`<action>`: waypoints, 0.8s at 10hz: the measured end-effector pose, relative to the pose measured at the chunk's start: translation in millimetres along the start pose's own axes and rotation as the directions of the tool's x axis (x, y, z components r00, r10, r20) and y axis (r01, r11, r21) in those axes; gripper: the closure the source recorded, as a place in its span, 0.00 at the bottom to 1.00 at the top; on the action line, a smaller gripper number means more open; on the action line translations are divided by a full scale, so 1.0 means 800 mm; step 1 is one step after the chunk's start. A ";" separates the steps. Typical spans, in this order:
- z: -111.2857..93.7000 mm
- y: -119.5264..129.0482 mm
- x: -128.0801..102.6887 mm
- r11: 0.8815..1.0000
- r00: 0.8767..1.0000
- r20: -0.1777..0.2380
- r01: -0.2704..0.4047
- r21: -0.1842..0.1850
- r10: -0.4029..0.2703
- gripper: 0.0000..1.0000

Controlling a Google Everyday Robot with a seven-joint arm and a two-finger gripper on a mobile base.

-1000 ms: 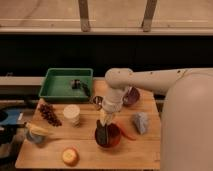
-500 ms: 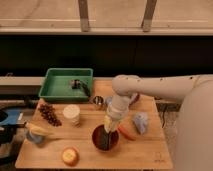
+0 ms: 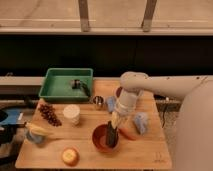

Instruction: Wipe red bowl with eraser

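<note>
The red bowl (image 3: pixel 101 141) sits on the wooden table near its front edge, about the middle. My gripper (image 3: pixel 114 125) reaches down from the arm on the right and hangs over the bowl's right side. It is shut on the eraser (image 3: pixel 111 136), a black block held nearly upright with its lower end inside the bowl against the right inner wall.
A green tray (image 3: pixel 56 89) stands at the back left. Grapes (image 3: pixel 48 114), a white cup (image 3: pixel 71 114), a banana (image 3: pixel 38 130) and an apple (image 3: pixel 69 156) lie to the left. A metal cup (image 3: pixel 98 102), light blue blocks (image 3: pixel 140 122) and the purple bowl (image 3: pixel 119 92) are near the arm.
My gripper with the eraser has moved from the bowl's left side across to its right side. The bowl has shifted slightly to the front left.
</note>
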 end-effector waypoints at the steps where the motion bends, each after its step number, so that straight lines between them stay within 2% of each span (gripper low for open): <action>1: -0.004 -0.002 -0.011 1.000 1.000 0.000 -0.002 0.005 0.002 1.00; 5: -0.005 0.007 -0.040 0.999 0.999 -0.007 0.031 0.010 -0.031 1.00; 8: -0.002 0.043 -0.044 0.993 0.994 -0.011 0.113 0.019 -0.113 1.00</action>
